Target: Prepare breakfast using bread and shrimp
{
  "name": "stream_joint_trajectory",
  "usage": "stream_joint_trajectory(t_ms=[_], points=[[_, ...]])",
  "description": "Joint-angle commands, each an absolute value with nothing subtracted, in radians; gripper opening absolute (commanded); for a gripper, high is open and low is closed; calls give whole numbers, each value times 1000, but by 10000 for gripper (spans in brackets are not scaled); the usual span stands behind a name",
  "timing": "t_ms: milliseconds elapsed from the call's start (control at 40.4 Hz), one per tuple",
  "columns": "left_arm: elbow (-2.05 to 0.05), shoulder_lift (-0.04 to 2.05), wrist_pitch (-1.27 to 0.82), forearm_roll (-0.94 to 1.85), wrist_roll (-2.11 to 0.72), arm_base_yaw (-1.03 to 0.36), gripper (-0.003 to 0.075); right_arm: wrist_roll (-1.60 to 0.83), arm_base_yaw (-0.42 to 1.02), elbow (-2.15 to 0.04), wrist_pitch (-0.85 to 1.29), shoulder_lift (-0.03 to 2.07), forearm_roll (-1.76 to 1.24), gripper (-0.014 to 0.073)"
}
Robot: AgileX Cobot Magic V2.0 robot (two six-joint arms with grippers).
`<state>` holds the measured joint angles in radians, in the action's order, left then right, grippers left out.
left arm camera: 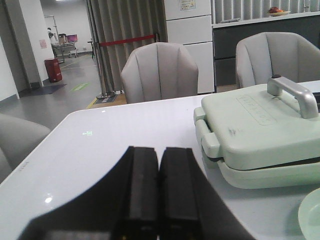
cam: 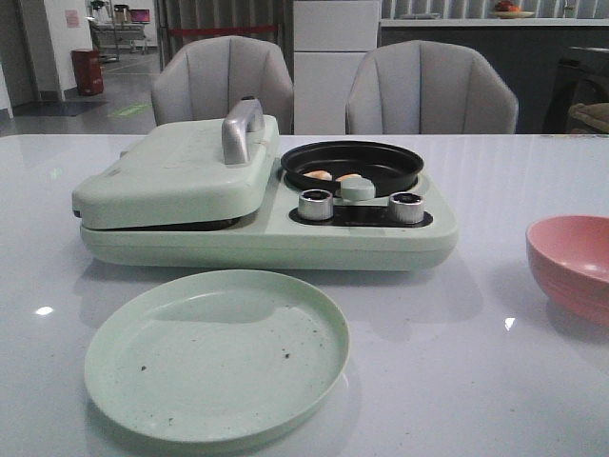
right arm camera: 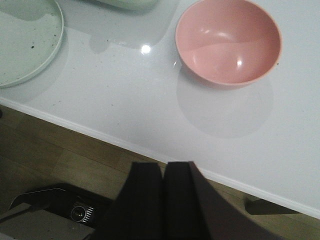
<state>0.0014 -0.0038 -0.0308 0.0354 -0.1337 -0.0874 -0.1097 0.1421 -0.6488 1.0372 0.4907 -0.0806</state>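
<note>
White glossy table (cam: 476,381), ceiling lights reflected in it. Directly on it: pale green breakfast maker (cam: 266,224) toward the far side, lid shut; pale green plate (cam: 217,354) just in front of it, near the front edge, speckled with dark crumbs; pink bowl (cam: 571,267) well apart at the right

The left gripper (left arm camera: 159,197) has two flat black fingers with square edges. The right gripper (right arm camera: 164,200) looks the same, black and smooth.
</note>
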Motion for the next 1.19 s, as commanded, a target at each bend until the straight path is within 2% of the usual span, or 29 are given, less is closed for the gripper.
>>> stream_joint_trajectory(t_ms=[0, 719, 917, 1164], points=[[7, -26, 67, 46, -122, -94, 101, -111, 141, -673, 984, 495, -81, 34], [7, -26, 67, 46, -122, -94, 101, -118, 136, -659, 965, 451, -63, 34], [7, -26, 67, 46, -122, -94, 101, -118, 79, -526, 702, 300, -48, 34], [7, -26, 67, 46, -122, -94, 101, -118, -22, -235, 305, 74, -59, 34]])
